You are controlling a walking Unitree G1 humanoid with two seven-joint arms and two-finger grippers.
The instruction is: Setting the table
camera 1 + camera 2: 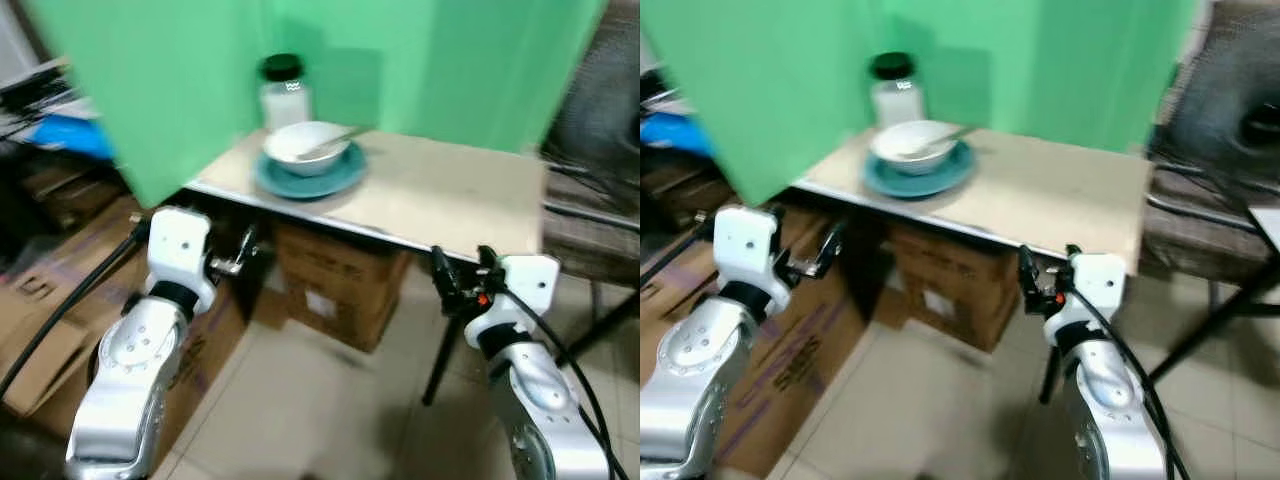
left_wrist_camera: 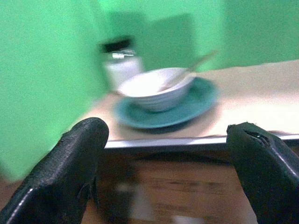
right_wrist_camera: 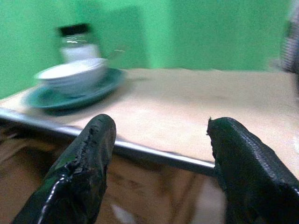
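Observation:
A white bowl (image 1: 303,146) with a spoon (image 1: 336,139) in it sits on a teal plate (image 1: 276,184) at the far left corner of a beige table (image 1: 450,190). Behind them stands a jar (image 1: 284,92) with a black lid. Both grippers hang above and in front of the table edge. My left gripper (image 1: 243,252) is open in front of the left corner, and the left wrist view shows the plate (image 2: 196,107) beyond its empty fingers (image 2: 79,158). My right gripper (image 1: 447,275) is open near the front right corner, with nothing between its fingers (image 3: 88,154).
Green screens (image 1: 180,70) wall the table's back and left side. Cardboard boxes (image 1: 340,285) sit under the table, with more boxes (image 1: 50,310) to the left. A black table leg (image 1: 440,350) stands by my right arm. Dark furniture (image 1: 600,110) is at the right. The floor is tiled.

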